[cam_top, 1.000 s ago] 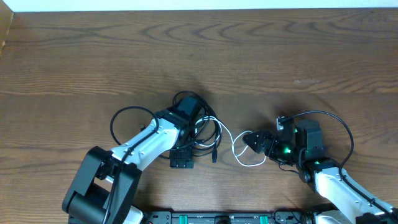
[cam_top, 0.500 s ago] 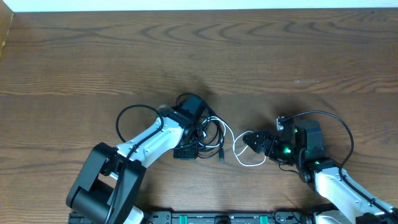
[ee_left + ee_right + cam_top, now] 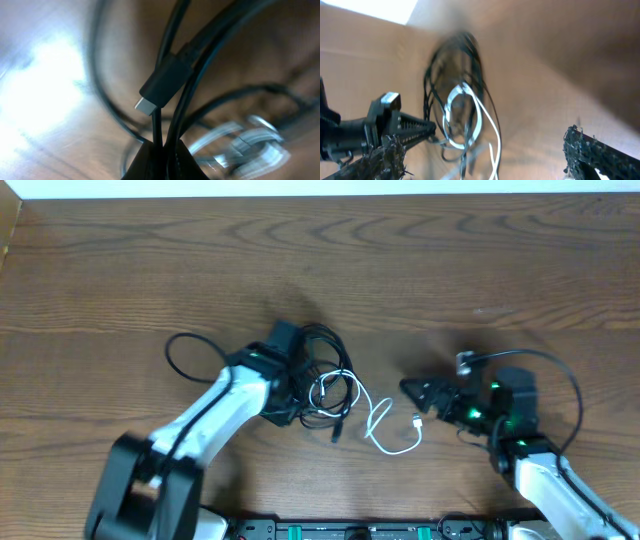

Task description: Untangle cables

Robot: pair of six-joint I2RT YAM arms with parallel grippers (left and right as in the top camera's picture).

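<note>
Overhead: cables (image 3: pixel 325 375) lie tangled mid-counter (image 3: pixel 450 260), nearer the front edge. Here the left gripper (image 3: pixel 160 156) pinches black strands (image 3: pixel 172 75); the right gripper (image 3: pixel 412 390) is spread and empty, just beside the white cable (image 3: pixel 385 428). Best approach: left holds firm, right closes on the white loose end and draws it slowly toward the right edge.

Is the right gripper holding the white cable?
No, the right gripper is open and empty, and the white cable lies on the table beside it.
</note>
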